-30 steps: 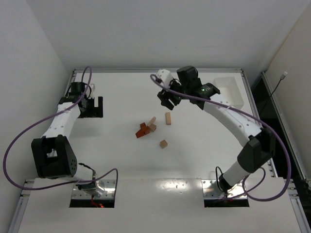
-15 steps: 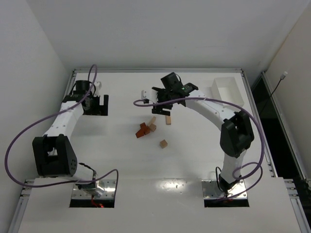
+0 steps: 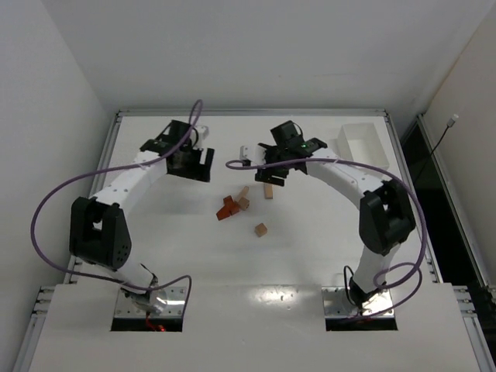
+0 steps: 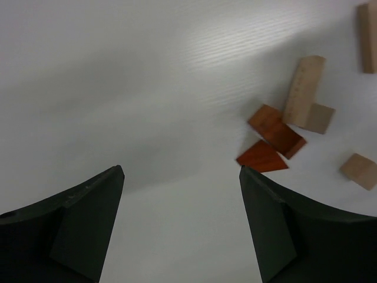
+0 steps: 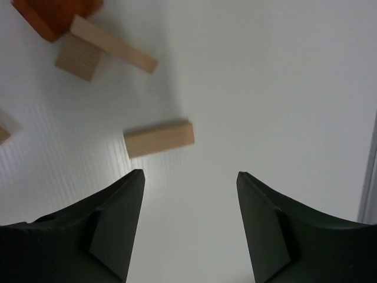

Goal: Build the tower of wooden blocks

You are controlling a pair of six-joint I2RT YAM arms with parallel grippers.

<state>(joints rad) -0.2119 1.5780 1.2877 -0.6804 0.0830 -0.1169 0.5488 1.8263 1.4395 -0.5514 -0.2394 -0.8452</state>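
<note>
R gripper [image 5: 189, 177] is nearer: jaws wide, empty. Tan bar [image 5: 159, 139] lies flat just ahead, off-centre from the gap, long axis running finger to finger, so I reckon a wrist turn is needed to pinch its narrow sides. L gripper [image 4: 181, 171] is also wide and empty; pile [image 4: 277, 132] sits ahead-right. Nothing stacked yet.

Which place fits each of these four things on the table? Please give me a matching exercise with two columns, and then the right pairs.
Things:
1. white tray
2. lone tan cube
3. lone tan bar
4. reddish-brown blocks

Places:
A. in the jumbled cluster in the middle
B. just ahead of the open right gripper
C. far right corner of the table
D. closest to the near edge

Pairs: 1-C, 2-D, 3-B, 4-A
</note>
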